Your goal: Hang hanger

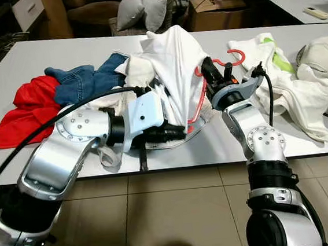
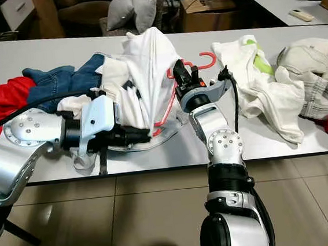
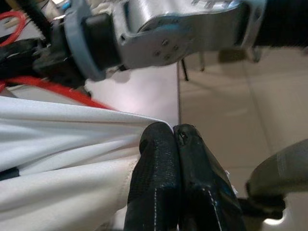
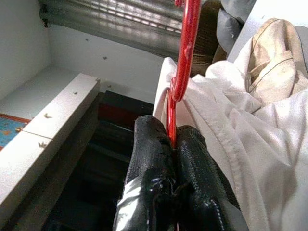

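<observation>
While both hold — right gripper (image 4: pixel 172 144): pinched on red hanger (image 4: pixel 183 62).
Left gripper (image 3: pixel 172 139): clamped on white shirt (image 1: pixel 173 70) hem.
Advice: pull hem gently over hanger's free end, keep hanger steady.

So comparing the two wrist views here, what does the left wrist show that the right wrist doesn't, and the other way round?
Left wrist view: the left gripper pinched shut on the white shirt at its edge, with the right arm's silver wrist above the white table. Right wrist view: the right gripper shut on the red hanger, the shirt bunched beside it. Both share the red hanger and white shirt.
</observation>
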Motion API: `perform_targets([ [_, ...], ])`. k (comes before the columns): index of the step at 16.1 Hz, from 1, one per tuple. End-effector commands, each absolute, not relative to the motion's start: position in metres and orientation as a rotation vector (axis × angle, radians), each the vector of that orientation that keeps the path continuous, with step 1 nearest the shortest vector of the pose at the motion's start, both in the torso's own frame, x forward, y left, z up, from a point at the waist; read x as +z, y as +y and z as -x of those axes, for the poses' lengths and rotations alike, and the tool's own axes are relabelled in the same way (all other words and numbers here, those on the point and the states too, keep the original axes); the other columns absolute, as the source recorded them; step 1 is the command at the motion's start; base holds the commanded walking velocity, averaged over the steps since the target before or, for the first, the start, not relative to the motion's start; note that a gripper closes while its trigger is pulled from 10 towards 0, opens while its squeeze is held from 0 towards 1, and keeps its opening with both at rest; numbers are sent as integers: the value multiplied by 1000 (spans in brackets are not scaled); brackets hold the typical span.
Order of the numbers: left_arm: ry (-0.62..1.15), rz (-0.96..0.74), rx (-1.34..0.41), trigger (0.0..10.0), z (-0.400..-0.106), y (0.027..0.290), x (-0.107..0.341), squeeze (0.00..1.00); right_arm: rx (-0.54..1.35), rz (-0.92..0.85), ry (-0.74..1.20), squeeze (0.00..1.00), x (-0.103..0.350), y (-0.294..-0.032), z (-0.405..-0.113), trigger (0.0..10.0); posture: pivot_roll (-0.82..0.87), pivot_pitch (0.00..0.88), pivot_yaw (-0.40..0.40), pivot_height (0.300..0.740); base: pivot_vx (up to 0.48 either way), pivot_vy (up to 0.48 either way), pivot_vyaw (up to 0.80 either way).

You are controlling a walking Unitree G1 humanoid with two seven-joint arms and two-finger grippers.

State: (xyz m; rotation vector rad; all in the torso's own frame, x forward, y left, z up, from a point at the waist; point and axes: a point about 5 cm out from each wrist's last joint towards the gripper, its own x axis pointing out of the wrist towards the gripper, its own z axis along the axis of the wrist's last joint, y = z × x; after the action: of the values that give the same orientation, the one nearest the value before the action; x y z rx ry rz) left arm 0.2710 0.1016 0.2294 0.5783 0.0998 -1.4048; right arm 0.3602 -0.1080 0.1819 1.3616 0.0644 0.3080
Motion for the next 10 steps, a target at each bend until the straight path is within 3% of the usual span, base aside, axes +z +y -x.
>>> perform_targets([
  [1, 66, -533, -1490, 0, -261, 93, 234, 0, 345, -1342, 7, 0, 198, -102, -365, 10000, -1, 0, -18, 740, 0, 0, 0],
  [6, -27, -321, -1422, 0, -271, 81, 254, 0, 346, -1250, -6, 0, 199, -97, -368, 10000, -6, 0, -17, 740, 0, 0, 0],
  [10, -66, -117, -1525, 0, -262, 73, 275, 0, 298, -1249, -44, 0, 198, -105, -369, 10000, -13, 0, -9, 740, 0, 0, 0],
])
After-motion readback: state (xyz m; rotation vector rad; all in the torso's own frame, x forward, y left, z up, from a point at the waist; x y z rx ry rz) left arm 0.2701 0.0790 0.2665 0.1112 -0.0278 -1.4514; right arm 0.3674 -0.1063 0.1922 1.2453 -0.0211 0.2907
